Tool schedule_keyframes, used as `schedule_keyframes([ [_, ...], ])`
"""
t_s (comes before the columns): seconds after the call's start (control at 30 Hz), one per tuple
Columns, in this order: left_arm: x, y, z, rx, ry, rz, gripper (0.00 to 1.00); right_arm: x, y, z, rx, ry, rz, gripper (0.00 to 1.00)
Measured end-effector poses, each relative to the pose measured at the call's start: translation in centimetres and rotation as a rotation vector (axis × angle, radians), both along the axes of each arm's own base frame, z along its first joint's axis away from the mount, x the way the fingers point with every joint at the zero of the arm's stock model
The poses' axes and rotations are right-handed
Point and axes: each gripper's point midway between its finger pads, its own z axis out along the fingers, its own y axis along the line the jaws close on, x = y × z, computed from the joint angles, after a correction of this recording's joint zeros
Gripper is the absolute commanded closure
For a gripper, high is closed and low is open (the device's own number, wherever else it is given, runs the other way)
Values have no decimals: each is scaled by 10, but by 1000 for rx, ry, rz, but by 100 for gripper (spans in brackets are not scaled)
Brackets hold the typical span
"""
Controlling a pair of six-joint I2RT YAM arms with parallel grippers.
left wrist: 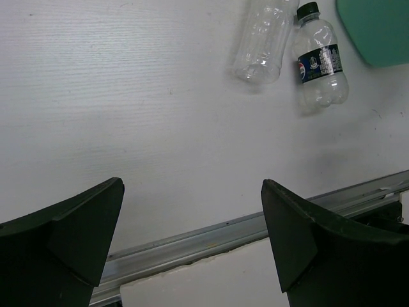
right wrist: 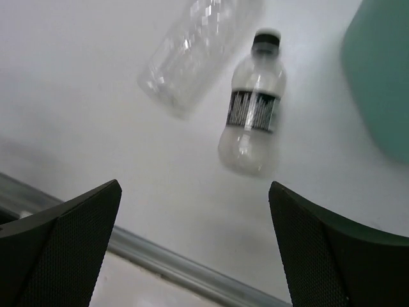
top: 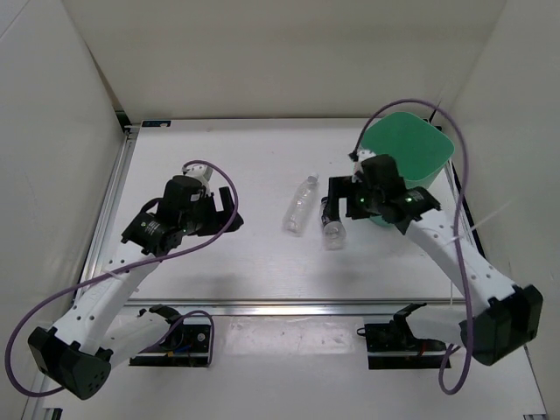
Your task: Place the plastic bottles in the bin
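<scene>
Right gripper [top: 331,203] is wide open, nothing between the fingers. It hangs over the table [top: 219,262] a bit right of the middle. The right wrist view shows its gripper [right wrist: 193,192] with both dark fingers spread and bare white tabletop in the gap. Just past it lies the black-labelled bottle [right wrist: 252,121], on its side with the black cap pointing toward the far edge. From the top camera that bottle [top: 333,229] is partly tucked under the gripper, but its dark label and clear bottom end show.

Right next to it on the left is the plain bottle [top: 300,204], also lying flat, white cap toward the far edge. They're close together, angled slightly apart. I can't tell if they actually touch.

Left gripper [top: 229,210] is open too, holding nothing, over the left half of the table and well away from both bottles. Its own camera shows the left gripper [left wrist: 192,185] with the jaws spread over empty surface. The plain bottle [left wrist: 264,38] and the black-labelled bottle [left wrist: 319,64] are way up in the top right of that view.

The bin [top: 411,149] stands upright in the far right corner, just behind the right gripper. Both wrist cams catch a slice of it: the left [left wrist: 377,29] and the right [right wrist: 380,77]. Both bottles are on the table, outside the bin.

A metal rail [top: 289,304] runs along the near edge.
</scene>
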Motion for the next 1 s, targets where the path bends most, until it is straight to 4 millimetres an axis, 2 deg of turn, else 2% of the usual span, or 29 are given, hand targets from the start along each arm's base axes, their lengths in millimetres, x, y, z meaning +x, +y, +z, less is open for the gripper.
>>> schedule_keyframes([
  [0.13, -1, 1, -3, 5, 7, -2, 0, -18, 9, -70, -88, 175, 55, 0],
  [0.23, -2, 1, -6, 7, 13, -4, 0, -25, 7, -98, -129, 251, 59, 0],
  [0.47, -9, 4, -10, 3, 19, -1, 0, 0, 12, -129, -185, 278, 28, 1],
  [0.67, -19, 7, -16, -8, 45, 16, 0, 37, 17, -153, -269, 289, -26, 3],
  [0.87, -26, 11, -14, -18, 54, 31, 0, 59, 19, -168, -318, 290, -58, 18],
  [1.0, -30, 15, -14, -11, 58, 41, 0, 59, 17, -180, -340, 316, -67, 33],
])
